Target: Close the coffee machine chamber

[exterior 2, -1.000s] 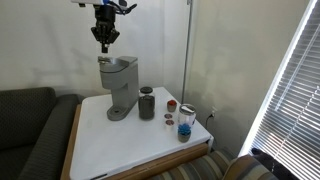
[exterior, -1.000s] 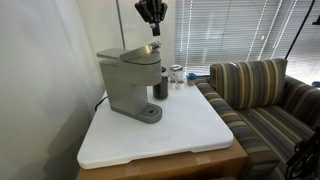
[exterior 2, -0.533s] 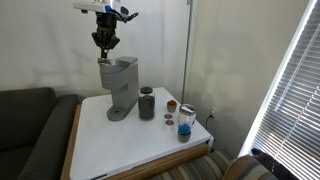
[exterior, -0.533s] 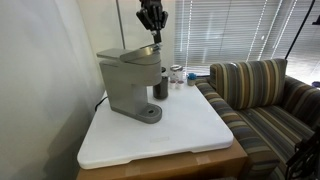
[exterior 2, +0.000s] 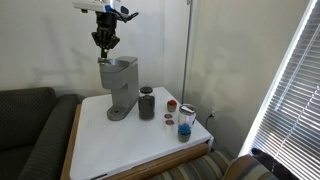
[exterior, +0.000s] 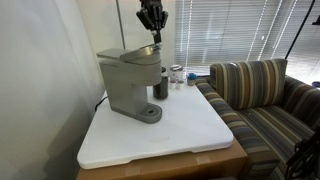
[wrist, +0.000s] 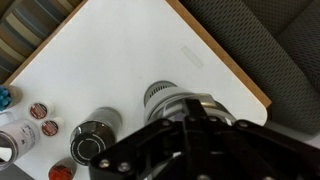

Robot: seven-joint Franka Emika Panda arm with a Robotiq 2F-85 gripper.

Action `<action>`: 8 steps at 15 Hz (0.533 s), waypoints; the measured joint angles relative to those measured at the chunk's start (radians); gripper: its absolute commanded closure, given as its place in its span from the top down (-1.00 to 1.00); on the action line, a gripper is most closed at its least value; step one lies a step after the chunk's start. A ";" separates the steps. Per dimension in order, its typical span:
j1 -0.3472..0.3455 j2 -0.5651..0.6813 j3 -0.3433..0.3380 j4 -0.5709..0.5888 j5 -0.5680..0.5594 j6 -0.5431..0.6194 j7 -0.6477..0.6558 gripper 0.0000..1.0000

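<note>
In an exterior view, the gripper (exterior: 156,33) is hanging from the top of the frame with its black fingers drawn together to a point, holding nothing. Directly beneath the fingertips, the grey coffee machine (exterior: 130,82) is standing on a white tabletop (exterior: 170,130). Its chamber lid (exterior: 132,52) is sitting slightly tilted, the raised end nearest the fingertips; I cannot tell whether they are touching it. A dark tumbler (exterior: 160,85) is peeking out behind the machine. Away from the fingers, a striped couch (exterior: 262,95) is pressing against the table's edge, and window blinds (exterior: 230,30) are filling the background. The tabletop in front of the machine is lying bare.

From the opposite side, the gripper (exterior 2: 105,46) is hovering just above the coffee machine (exterior 2: 120,85), fingers again together. Beside the machine, the tumbler (exterior 2: 147,103) and some small jars (exterior 2: 186,122) are standing well apart from the fingers, near the table's far corner. A dark sofa (exterior 2: 30,115) is bordering the other edge.

In the wrist view, the gripper (wrist: 195,125) is showing only as a blurred dark mass cut off by the bottom of the frame, and it is hiding the machine's lid. Just past the fingers, the machine's round base (wrist: 163,97) and the tumbler's rim (wrist: 93,140) are lying on the white tabletop (wrist: 120,50).
</note>
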 measured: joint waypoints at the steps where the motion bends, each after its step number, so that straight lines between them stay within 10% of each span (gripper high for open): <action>1: 0.001 0.000 0.000 0.000 0.000 0.001 0.001 -1.00; 8: 0.002 0.003 0.000 0.001 0.000 -0.001 0.010 -1.00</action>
